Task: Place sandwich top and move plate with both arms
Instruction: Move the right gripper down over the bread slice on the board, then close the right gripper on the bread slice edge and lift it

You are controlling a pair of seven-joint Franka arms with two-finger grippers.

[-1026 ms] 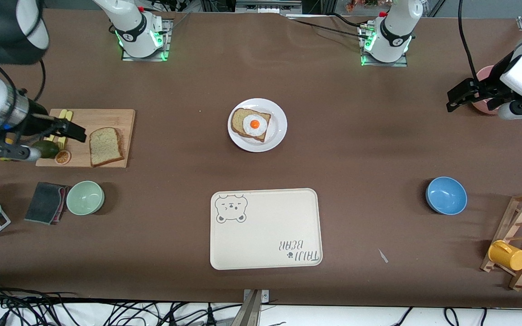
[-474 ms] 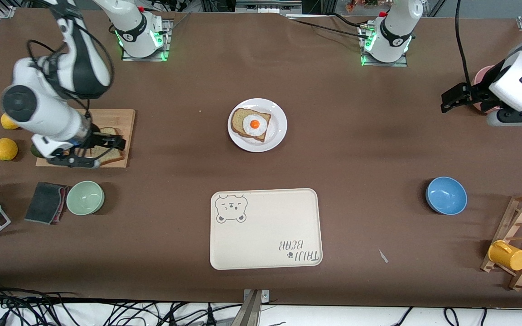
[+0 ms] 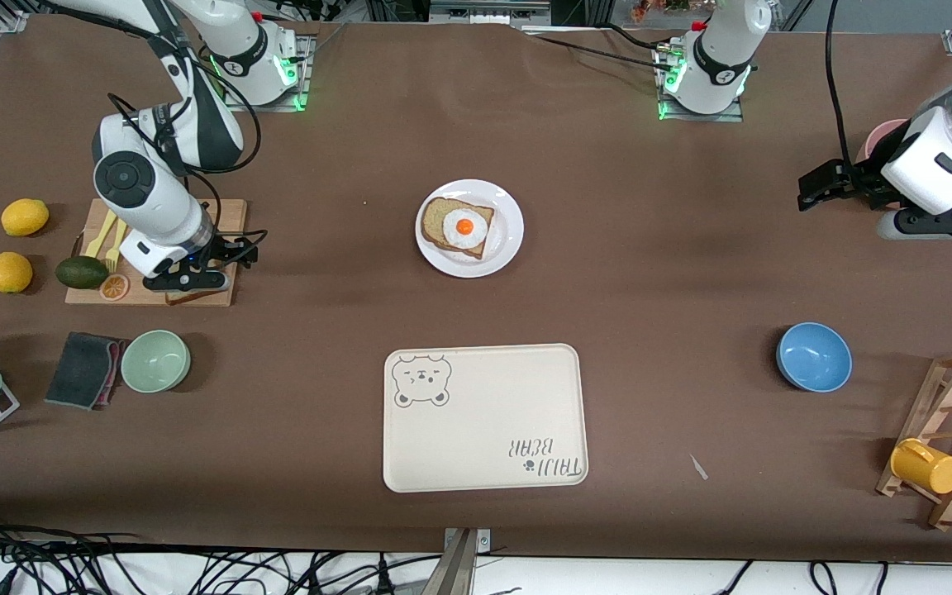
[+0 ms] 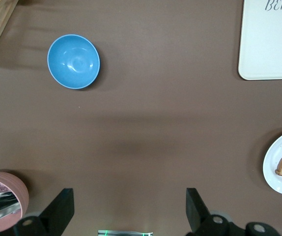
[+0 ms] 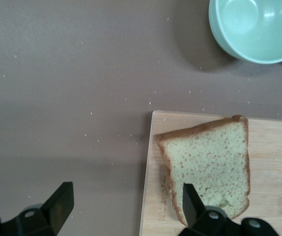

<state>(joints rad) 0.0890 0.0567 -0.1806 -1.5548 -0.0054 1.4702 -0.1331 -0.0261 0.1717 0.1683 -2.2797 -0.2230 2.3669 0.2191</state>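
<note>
R gripper hangs over the cutting board at the edge nearest the table centre, jaws spread wide w/ nothing between them; in the right wrist view one finger sits above the sandwich top, the other out past the board edge over bare table. Sandwich top lies flat on the board, mostly hidden under the R wrist in the front view. Same board also carries an orange slice at its corner nearest the front camera.

L gripper is up over the table toward the L arm's end, released, empty, beside a pink bowl; L arm waits.

Plate sits mid-table w/ the egg-topped slice on it. Bear tray is nearer the front camera than the plate, apart from it.
</note>
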